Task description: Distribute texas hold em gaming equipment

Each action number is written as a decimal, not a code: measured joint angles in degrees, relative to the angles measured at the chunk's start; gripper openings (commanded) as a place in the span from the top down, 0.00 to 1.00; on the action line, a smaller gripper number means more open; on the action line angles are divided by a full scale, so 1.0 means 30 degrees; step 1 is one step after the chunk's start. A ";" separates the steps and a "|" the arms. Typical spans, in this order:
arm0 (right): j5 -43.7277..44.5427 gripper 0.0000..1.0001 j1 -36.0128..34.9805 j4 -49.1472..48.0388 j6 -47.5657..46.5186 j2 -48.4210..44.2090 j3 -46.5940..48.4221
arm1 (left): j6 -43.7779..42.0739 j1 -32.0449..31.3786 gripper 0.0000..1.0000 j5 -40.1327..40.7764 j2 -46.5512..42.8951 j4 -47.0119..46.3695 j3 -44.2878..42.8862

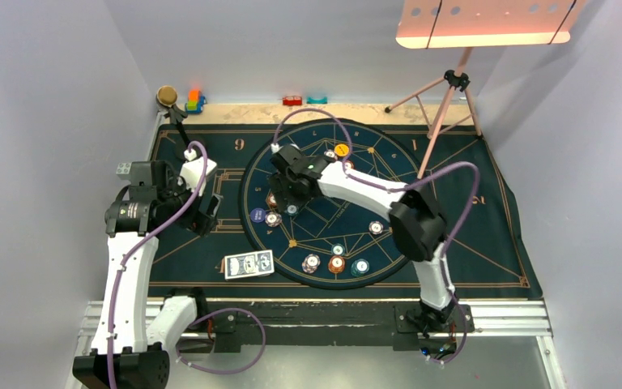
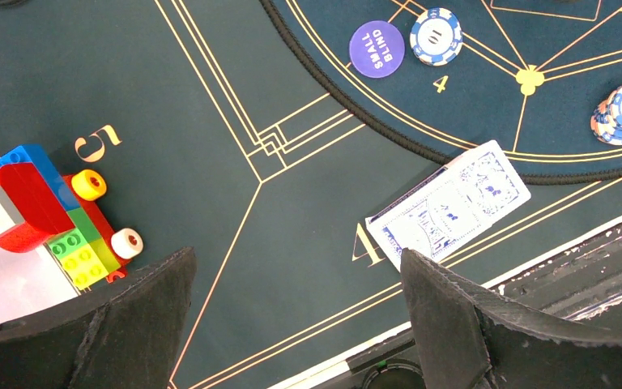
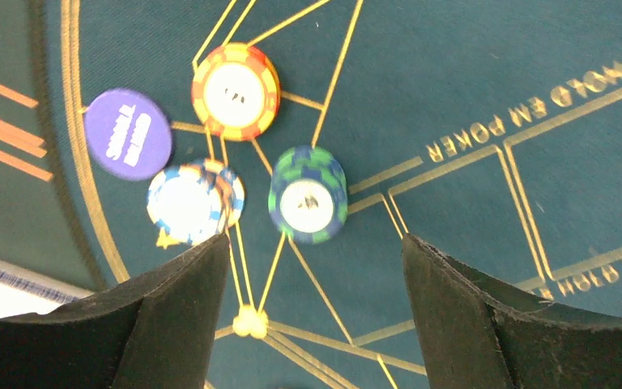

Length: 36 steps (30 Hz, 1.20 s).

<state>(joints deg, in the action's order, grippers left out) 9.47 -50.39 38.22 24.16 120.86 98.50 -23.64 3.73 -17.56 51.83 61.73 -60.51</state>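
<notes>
R gripper point(image 3: 314, 253) wide, empty | green chip point(image 3: 308, 205) just above its gap, mid frame | L gripper point(image 2: 298, 258) wide, empty, farther off.

left hand point(image 2: 296, 284) spread wide, pointing down; right arm point(image 1: 364, 188) stretched fwd-left, right hand point(image 3: 316, 259) also spread wide
</notes>
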 measured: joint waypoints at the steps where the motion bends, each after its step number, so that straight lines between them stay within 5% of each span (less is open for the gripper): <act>1: 0.0102 0.19 0.0000 0.0007 0.0022 -0.0882 -0.0495 | 0.0000 0.0000 0.00 -0.0007 0.0000 0.0000 0.0000; 13: 0.1683 0.10 0.0000 0.0554 0.2688 -1.3617 -1.2291 | 0.0000 0.0000 0.00 -0.0073 0.0066 -0.0007 0.0000; 23: 0.1180 0.10 -0.0058 0.1945 0.5085 -1.6866 -1.7471 | 0.0007 0.0000 0.00 -0.0233 0.0401 0.0000 0.0000; 36: -0.0233 0.35 -0.0743 -0.0095 0.5836 -1.5416 -1.9169 | 0.0007 0.0000 0.00 -0.0233 0.0452 0.0007 0.0000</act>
<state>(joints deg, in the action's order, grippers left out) 8.78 -52.62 37.93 41.67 74.61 40.99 -23.62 3.73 -18.26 53.19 61.76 -60.51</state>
